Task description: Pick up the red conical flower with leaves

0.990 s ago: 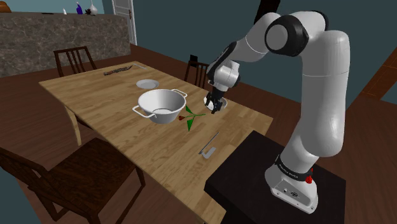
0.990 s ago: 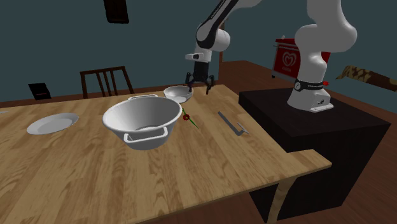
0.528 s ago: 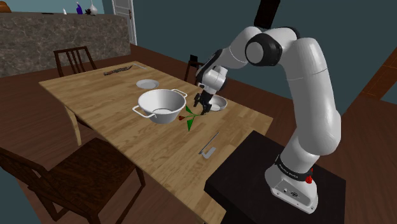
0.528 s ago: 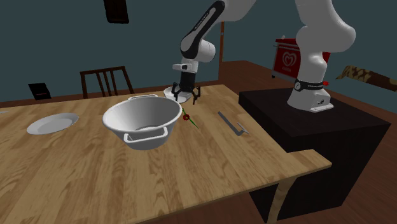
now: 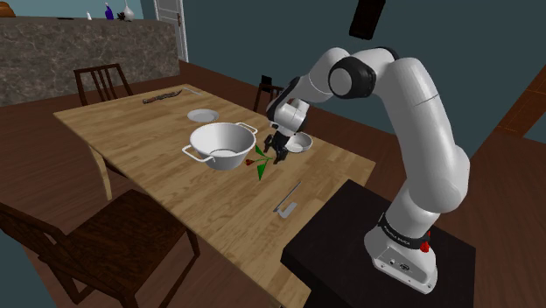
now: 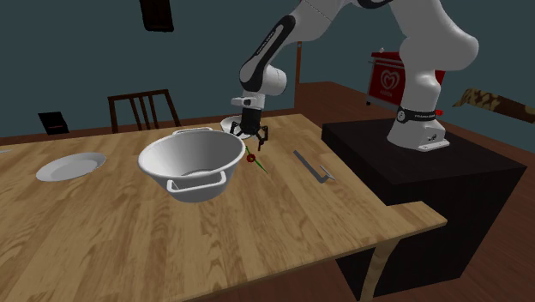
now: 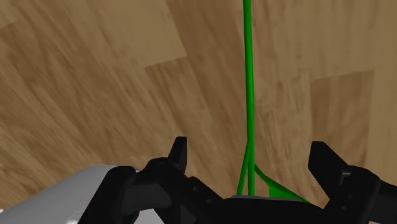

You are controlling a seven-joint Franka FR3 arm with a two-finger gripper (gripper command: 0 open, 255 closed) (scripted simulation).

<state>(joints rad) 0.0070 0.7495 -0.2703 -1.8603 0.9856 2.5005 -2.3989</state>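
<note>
The flower lies flat on the wooden table (image 5: 157,157), between a large white two-handled pot (image 5: 220,144) and a small white bowl (image 5: 300,143). It has a small red head (image 6: 249,158), a thin green stem (image 7: 249,95) and green leaves (image 5: 262,159). My black gripper (image 5: 276,155) (image 6: 249,141) hangs just over the flower's leafy part, pointing down. In the wrist view the gripper (image 7: 251,159) is open, with its fingers apart on either side of the stem and not touching it. A leaf (image 7: 275,188) spreads close under the hand.
A white plate (image 5: 201,115) and a dark utensil (image 5: 162,96) lie at the table's far end. A grey utensil (image 5: 287,199) rests near the stand (image 5: 376,254). Wooden chairs (image 5: 101,83) stand around the table. The pot's rim is very near the gripper.
The gripper has moved from above the small bowl toward the pot and come down over the flower. The flower has not moved.
</note>
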